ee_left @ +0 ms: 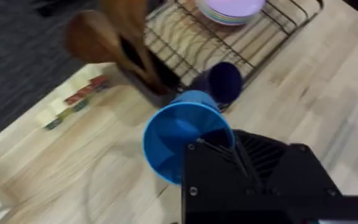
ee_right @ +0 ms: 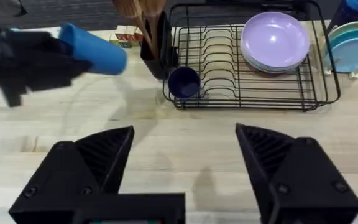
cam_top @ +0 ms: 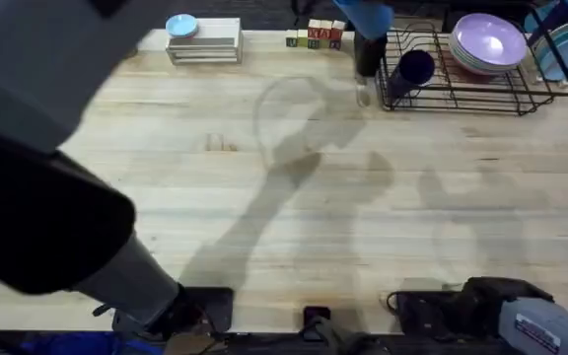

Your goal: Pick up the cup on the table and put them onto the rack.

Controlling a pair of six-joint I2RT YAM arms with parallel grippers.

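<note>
Rack (ee_right: 253, 68) lies just beyond our left hand (ee_right: 73, 53), which is clamped on the light blue cup (ee_right: 95, 48) held sideways above the surface, while our right hand (ee_right: 185, 168), fingers apart, hangs well back.

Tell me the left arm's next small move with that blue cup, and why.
Probably carry the light blue cup further toward the black wire dish rack. The left gripper holds it above bare table short of the rack, whose near corner already holds a dark blue cup.

rack (ee_right: 253, 93) left: dark cup (ee_right: 183, 82) blocks | middle wires free | right: purple plates (ee_right: 273, 42)
</note>
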